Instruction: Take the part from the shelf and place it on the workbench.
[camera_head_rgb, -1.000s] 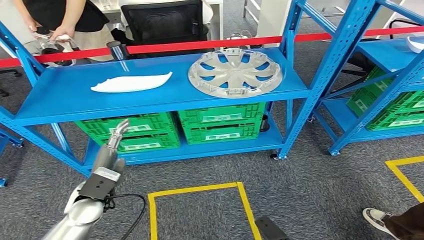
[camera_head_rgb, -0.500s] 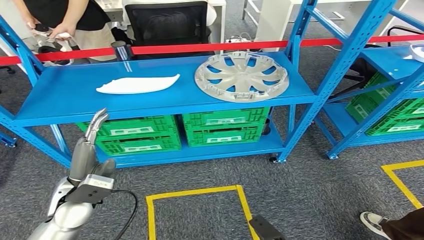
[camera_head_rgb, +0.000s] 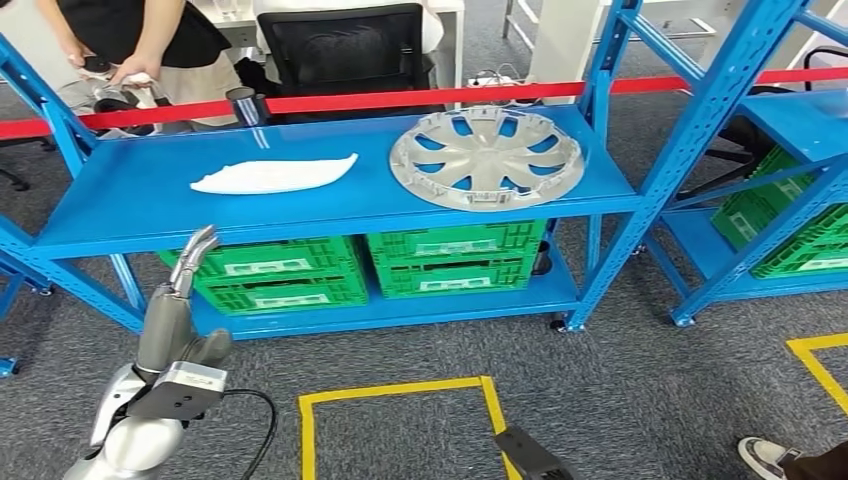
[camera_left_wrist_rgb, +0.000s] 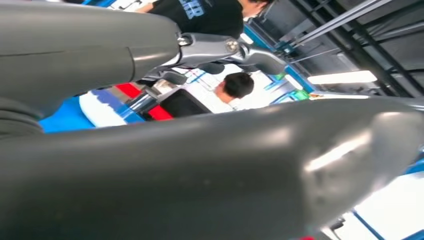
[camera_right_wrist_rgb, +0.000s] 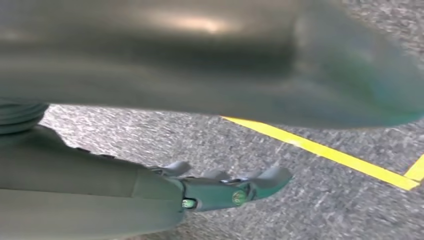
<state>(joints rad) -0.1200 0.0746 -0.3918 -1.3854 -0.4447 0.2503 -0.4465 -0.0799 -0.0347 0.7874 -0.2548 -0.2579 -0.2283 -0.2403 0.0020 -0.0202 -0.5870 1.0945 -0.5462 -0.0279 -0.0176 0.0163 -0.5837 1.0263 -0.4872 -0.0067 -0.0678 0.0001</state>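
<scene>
A white elongated part lies on the left half of the blue shelf, and a sliver of that white part shows past my thumb. A silver wheel cover lies flat on the right half of the shelf. My left hand is raised in front of the shelf's front edge, below and left of the white part. Its fingers are stretched out and hold nothing. My right hand hangs low over the grey carpet, fingers apart and empty.
Green crates fill the lower shelf. Red tape runs along the shelf's back. A person stands behind it beside a black chair. A second blue shelf stands at the right. Yellow floor lines and a shoe lie near me.
The whole picture has shifted a little as the camera moved. My left arm has swung left along the shelf front and its hand stays raised and empty.
</scene>
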